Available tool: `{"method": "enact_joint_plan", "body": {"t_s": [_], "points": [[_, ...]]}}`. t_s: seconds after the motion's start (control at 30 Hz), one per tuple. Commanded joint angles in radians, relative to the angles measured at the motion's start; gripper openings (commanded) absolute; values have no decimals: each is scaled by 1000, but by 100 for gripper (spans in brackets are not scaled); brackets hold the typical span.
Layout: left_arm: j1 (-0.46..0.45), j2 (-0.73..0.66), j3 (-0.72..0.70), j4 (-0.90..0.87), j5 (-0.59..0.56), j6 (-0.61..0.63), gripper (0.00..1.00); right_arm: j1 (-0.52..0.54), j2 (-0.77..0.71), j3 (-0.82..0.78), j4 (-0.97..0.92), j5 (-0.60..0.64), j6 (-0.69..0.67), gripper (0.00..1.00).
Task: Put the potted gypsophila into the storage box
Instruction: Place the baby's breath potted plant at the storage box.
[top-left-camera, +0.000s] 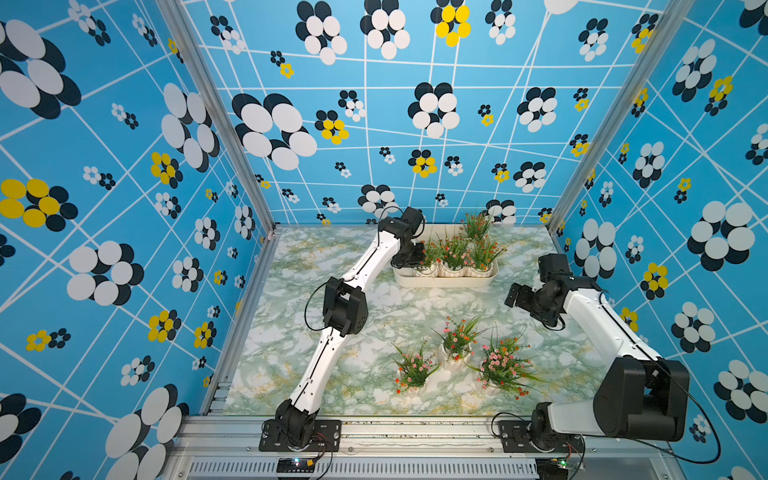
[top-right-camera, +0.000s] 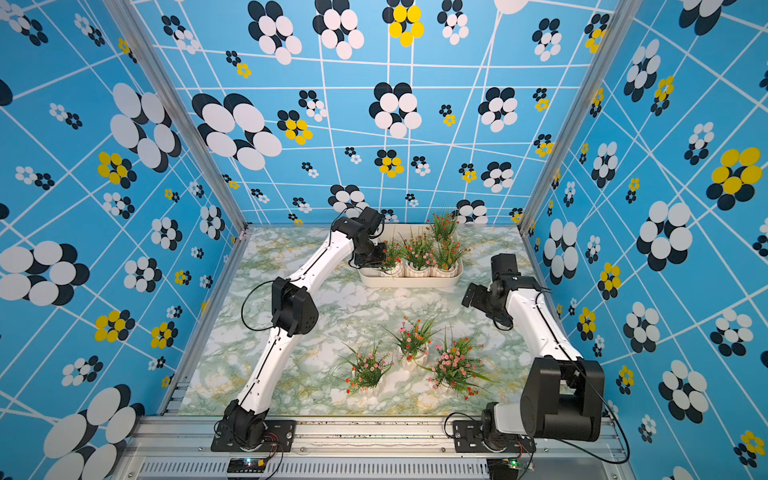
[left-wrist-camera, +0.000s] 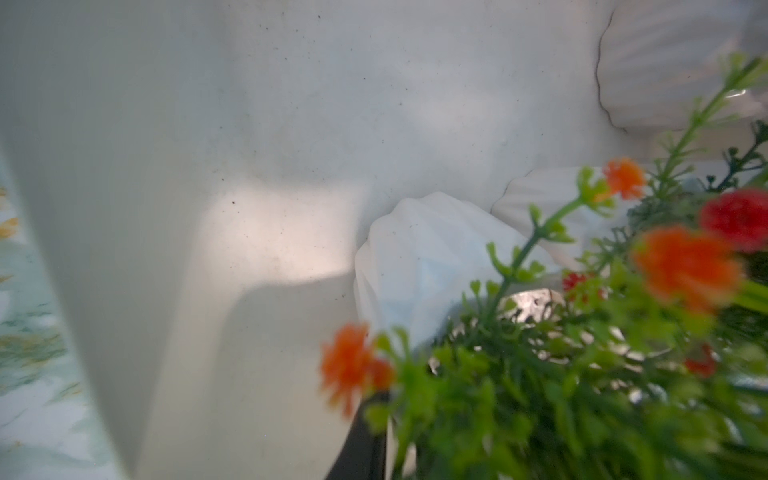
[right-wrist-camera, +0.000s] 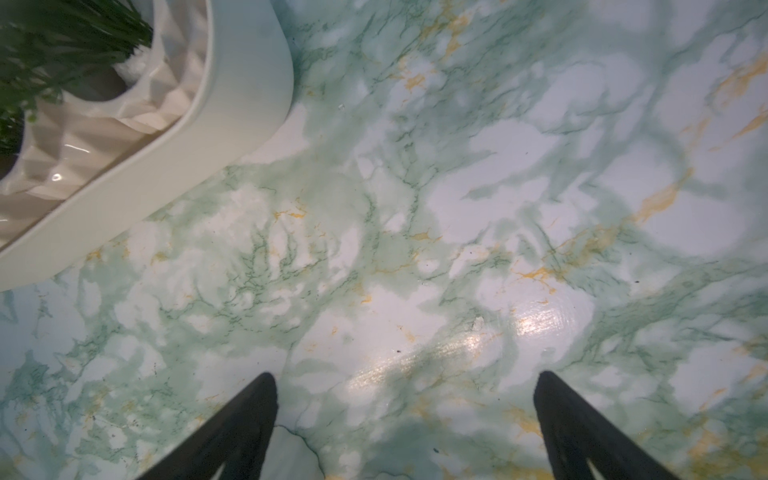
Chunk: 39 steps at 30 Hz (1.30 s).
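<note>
In both top views the storage box (top-left-camera: 442, 284) (top-right-camera: 409, 283) lay at the far middle of the worktop (top-left-camera: 374, 316), its long axis running across the view. Four potted gypsophila (top-left-camera: 453, 255) stood upright inside, stems pointing up: three in a row along the near wall, one behind them towards the right end. Three more (top-left-camera: 457, 343) stood upright on the worktop nearer the arm bases, well apart from the box. The left pincer (top-left-camera: 411, 261) was down inside the box's left end, beside the leftmost pot, its tips hidden by wrist and leaves. The right pincer (top-left-camera: 515, 295) hung over bare worktop, near the box's right end.

In the left wrist view, blurred leaves and orange and red blossoms (left-wrist-camera: 685, 266) covered much of the frame. A ribbed white pot (left-wrist-camera: 415, 266) stood near the box's inner wall (left-wrist-camera: 166, 208). One dark finger (left-wrist-camera: 361, 449) was cut off at the edge. The pincer was closed narrow; whether it gripped the pot could not be told.

In the right wrist view, the right pincer (right-wrist-camera: 403, 374) gaped wide, only worktop between its fingers. A box corner (right-wrist-camera: 232, 83) holding parts of two pots was cut off.
</note>
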<state>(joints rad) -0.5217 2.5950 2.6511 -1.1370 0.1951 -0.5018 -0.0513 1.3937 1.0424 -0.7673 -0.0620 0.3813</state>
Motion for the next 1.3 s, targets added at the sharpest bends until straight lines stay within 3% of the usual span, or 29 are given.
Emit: {"method": "enact_joint_plan", "body": {"t_s": [0.0,0.17,0.37,0.6,0.8,0.97,1.27], "points": [[-27,16,35,33,73,-9,18,-7,6,-13,-2,-19,7,99],[-28,15,35,27,70,-17,30,-7,8,-9,-28,-31,-8,99],[-26,-2,33,1,56,-10,35,-7,-15,36,-140,-50,-64,97],[-26,-116,-13,-34,5,24,57,-6,-83,43,-271,-65,-123,96],[-25,-281,-145,-10,-32,38,70,18,-99,20,-302,-142,-143,95],[-27,-435,-301,47,-41,28,84,95,-58,27,-295,-127,-145,95],[-15,-730,-660,155,-64,1,86,224,-9,22,-249,-176,-173,92]]}}
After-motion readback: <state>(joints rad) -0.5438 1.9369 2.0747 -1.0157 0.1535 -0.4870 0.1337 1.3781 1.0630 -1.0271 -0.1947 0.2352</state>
